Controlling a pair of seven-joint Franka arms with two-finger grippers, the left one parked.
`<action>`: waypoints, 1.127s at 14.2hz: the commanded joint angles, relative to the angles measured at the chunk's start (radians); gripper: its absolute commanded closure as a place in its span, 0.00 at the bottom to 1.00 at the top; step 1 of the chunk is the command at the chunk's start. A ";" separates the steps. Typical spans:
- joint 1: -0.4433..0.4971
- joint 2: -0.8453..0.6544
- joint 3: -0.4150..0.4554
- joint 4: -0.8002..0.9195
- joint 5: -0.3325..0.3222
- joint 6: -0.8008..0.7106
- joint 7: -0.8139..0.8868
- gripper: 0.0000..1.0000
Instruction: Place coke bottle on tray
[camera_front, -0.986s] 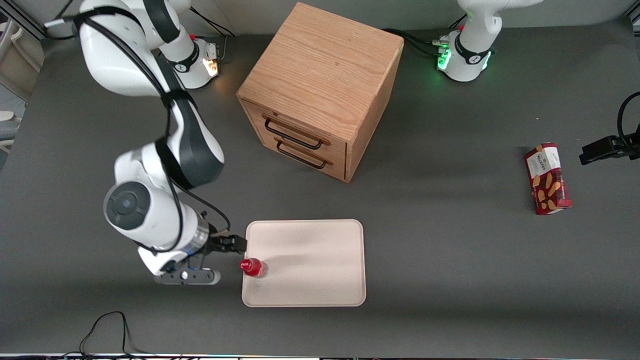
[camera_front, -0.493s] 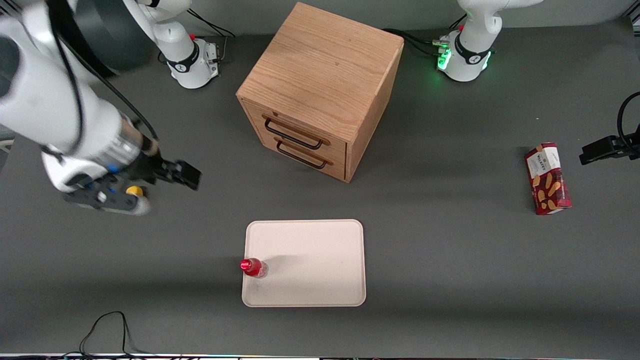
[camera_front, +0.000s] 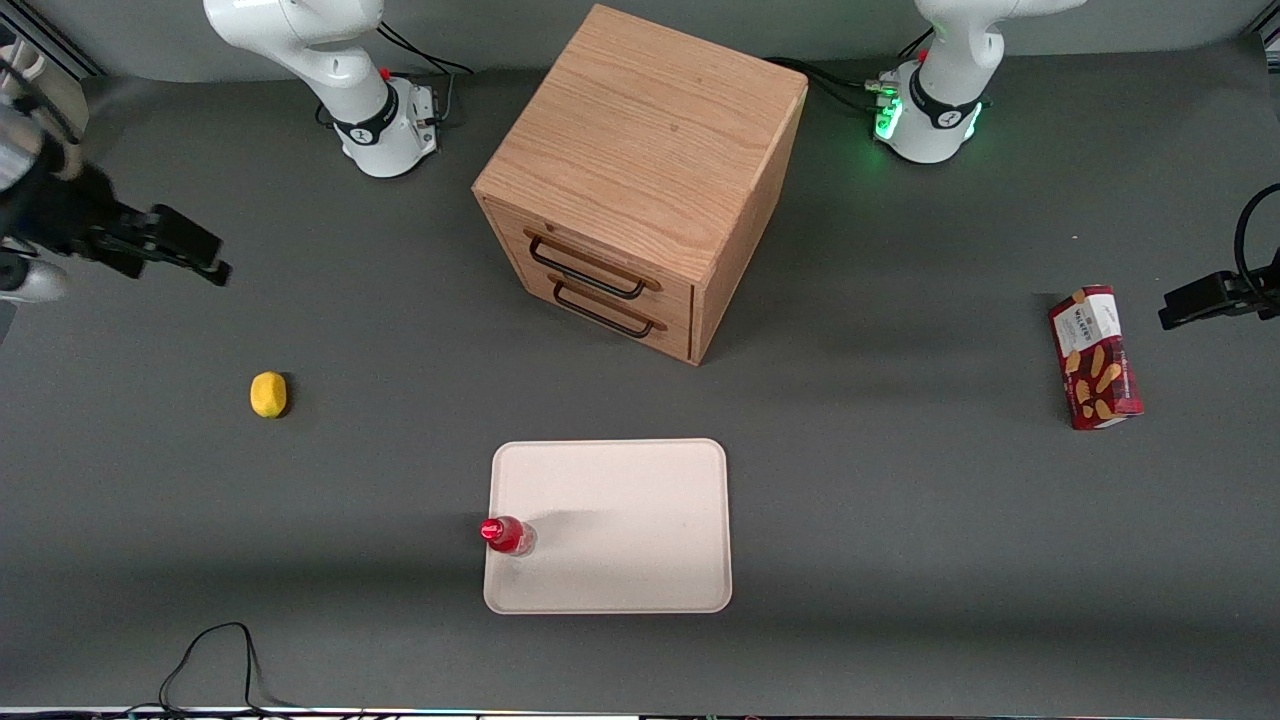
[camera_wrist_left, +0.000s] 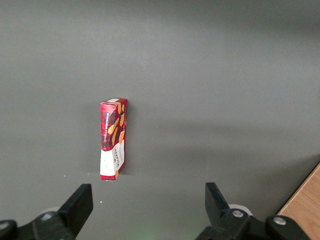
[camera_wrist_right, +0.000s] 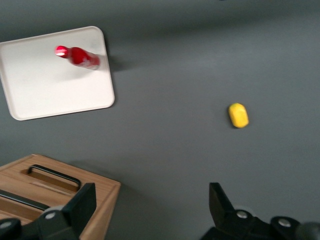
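A dark grey table fills the room's work area, a wooden two-drawer cabinet standing on it, both drawers shut. The coke bottle stands upright on the cream-white tray, just inside the rim toward the working arm's end, and is all the tray holds. I'd judge it light, rigid, slick and tippy, best gripped around the labelled body. The gripper hangs well apart from it, jaws spread, holding nothing. A lemon lies between them.

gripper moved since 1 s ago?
Yes. The gripper, open and empty, has moved away from the tray and the coke bottle standing on it, toward the working arm's table end.
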 joint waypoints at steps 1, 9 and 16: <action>-0.046 -0.035 0.004 -0.063 0.033 0.043 -0.050 0.00; -0.089 -0.043 -0.080 -0.177 0.034 0.160 -0.225 0.00; -0.040 -0.037 -0.109 -0.178 0.019 0.166 -0.227 0.00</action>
